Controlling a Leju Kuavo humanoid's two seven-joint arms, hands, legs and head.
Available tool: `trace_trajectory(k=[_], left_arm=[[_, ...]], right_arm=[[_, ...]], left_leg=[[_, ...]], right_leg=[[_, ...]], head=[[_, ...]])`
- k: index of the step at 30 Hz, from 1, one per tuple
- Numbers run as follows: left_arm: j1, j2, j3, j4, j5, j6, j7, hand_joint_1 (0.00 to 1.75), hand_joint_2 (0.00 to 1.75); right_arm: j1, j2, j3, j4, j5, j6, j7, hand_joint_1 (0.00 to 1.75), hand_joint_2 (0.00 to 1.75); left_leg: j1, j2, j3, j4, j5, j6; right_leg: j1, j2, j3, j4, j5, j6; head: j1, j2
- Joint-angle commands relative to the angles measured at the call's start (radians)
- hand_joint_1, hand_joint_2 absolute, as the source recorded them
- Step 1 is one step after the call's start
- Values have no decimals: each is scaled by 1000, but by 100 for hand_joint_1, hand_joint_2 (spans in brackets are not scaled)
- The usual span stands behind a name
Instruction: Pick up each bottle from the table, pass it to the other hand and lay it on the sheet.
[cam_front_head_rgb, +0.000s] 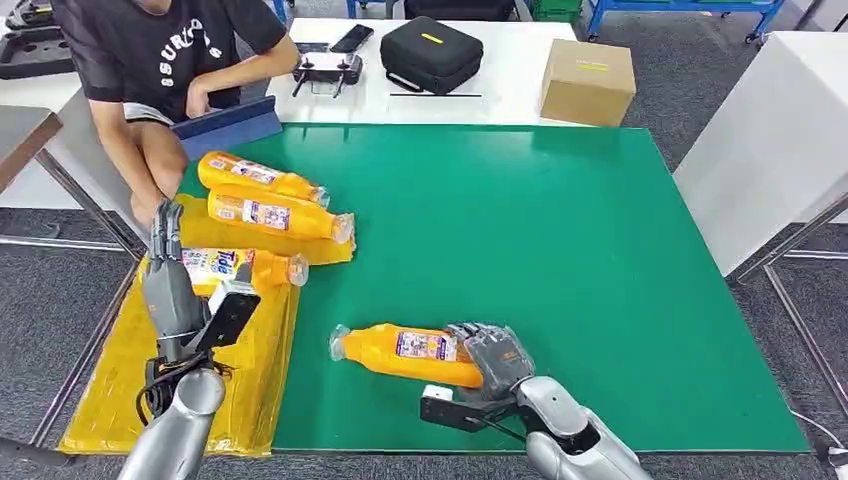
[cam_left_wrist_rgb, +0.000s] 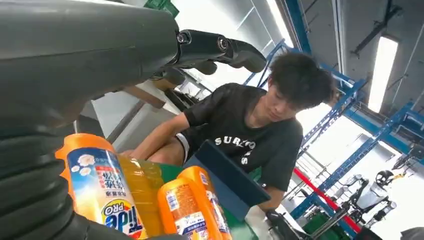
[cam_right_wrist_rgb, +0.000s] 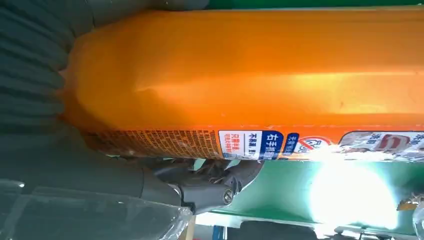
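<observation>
Head view: glossy orange bottle (cam_front_head_rgb: 412, 354), grey right hand (cam_front_head_rgb: 497, 358).

I see glossy orange plastic on the bottle (cam_front_head_rgb: 412, 353) my right hand (cam_front_head_rgb: 497, 357) grips, printed paper label, clear film wrap. Matt green table cover (cam_front_head_rgb: 560, 260). At 9 o'clock, crinkly shiny yellow sheet (cam_front_head_rgb: 240, 390). At 1 o'clock, plain brown cardboard box (cam_front_head_rgb: 587, 80). Arms brushed silver metal.
</observation>
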Motion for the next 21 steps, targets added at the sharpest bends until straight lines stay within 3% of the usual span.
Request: trace_trajectory(k=[1, 4, 10, 15, 18, 20, 21], left_arm=[[-2, 22, -1, 14, 3, 1, 6, 0, 175], [-2, 22, -1, 14, 3, 1, 6, 0, 175], [12, 13, -12, -29, 28, -34, -5, 0, 175], [-4, 1, -70, -68, 109, -171, -17, 0, 175], [1, 3, -113, -122, 260, -337, -28, 0, 175], [4, 0, -123, -139, 259, -341, -14, 0, 175], [8, 7, -143, -158, 378, -467, -21, 0, 175]], right_arm=[[5, 16, -13, 34, -14, -26, -4, 175, 175], [5, 16, -13, 34, -14, -26, -4, 175, 175], [64, 42, -161, -169, 0, -254, -15, 175, 175], [62, 158, -339, -210, -179, -467, -183, 175, 175], [20, 216, -397, -138, -297, -520, -272, 175, 175], [3, 222, -400, -106, -306, -526, -288, 175, 175], [-4, 238, -414, -95, -379, -528, -331, 175, 175]], left_leg=[[2, 0, 1, 0, -1, -5], [2, 0, 1, 0, -1, -5], [1, -1, -1, 0, -1, -3], [2, -2, -7, 2, -2, -5], [2, -2, -7, 1, 0, -3], [2, -2, -7, 2, 0, -4], [2, -2, -8, 1, 0, -3]], right_leg=[[1, -1, 1, -1, -1, -3], [1, -1, 1, 0, -1, -3], [0, -1, -1, 1, -1, -2], [2, 0, -5, 3, -3, -3], [2, -1, -6, 1, -1, -2], [2, -1, -5, 1, -1, -2], [2, 0, -6, 1, -1, -2]], head=[[0, 0], [0, 0], [0, 0], [0, 0], [0, 0], [0, 0], [0, 0]])
